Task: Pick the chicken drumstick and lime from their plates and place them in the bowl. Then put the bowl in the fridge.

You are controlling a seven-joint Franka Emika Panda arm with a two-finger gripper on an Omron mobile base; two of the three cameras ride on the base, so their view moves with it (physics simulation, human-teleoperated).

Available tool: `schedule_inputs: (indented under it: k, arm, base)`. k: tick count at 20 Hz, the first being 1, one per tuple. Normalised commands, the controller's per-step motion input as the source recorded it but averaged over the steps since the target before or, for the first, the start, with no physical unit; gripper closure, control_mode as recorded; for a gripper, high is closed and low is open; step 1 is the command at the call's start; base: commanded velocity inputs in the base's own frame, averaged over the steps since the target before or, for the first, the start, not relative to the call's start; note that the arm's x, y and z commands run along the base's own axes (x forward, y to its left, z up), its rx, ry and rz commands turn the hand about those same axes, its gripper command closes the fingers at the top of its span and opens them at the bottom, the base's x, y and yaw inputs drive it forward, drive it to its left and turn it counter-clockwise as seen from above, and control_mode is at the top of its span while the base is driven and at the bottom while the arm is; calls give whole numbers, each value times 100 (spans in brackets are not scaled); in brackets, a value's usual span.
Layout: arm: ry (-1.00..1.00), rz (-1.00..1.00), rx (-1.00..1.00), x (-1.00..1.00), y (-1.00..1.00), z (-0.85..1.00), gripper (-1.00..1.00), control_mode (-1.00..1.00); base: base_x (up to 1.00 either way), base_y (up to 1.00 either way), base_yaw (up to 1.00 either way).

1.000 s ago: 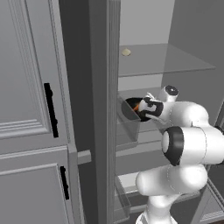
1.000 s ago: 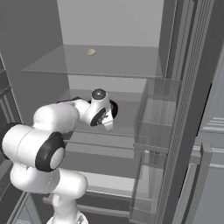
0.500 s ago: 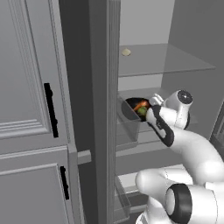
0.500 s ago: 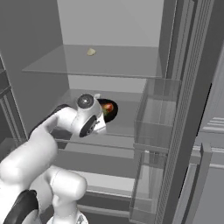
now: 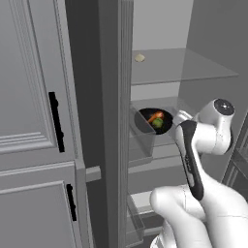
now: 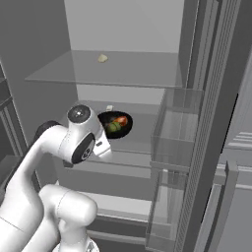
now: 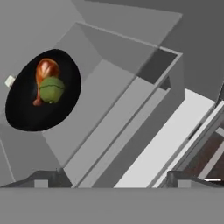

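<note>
The hand (image 7: pixel 112 177) is released, its two finger tips spread wide with nothing between them. The bowl (image 7: pixel 26 109) sits on a glass shelf (image 7: pixel 109 113) inside the fridge (image 5: pixel 109 160), ahead of the hand and off toward its upper left, apart from the fingers. In it lie the chicken drumstick (image 7: pixel 47 70) and the lime (image 7: pixel 52 89), touching each other.

By my reading the placing is done and the step in hand is the retreat. To do it well, draw the hand straight back along its own axis, keeping the fingers spread and level, so that neither the bowl's rim nor the shelf edge gets nudged.

Count: one bowl, one drumstick, one lime.
</note>
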Motion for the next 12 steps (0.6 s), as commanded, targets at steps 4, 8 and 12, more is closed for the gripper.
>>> schedule_inputs:
  k: [4,8,12]
  arm:
    - [0,20,-15,-100,27,-1,-100,-100]
    - [0,18,-16,-100,36,-4,-100,-100]
    - [9,13,-8,-100,31,0,-100,-100]
  base:
    - [0,0,0]
    - [0,0,0]
    - [0,0,0]
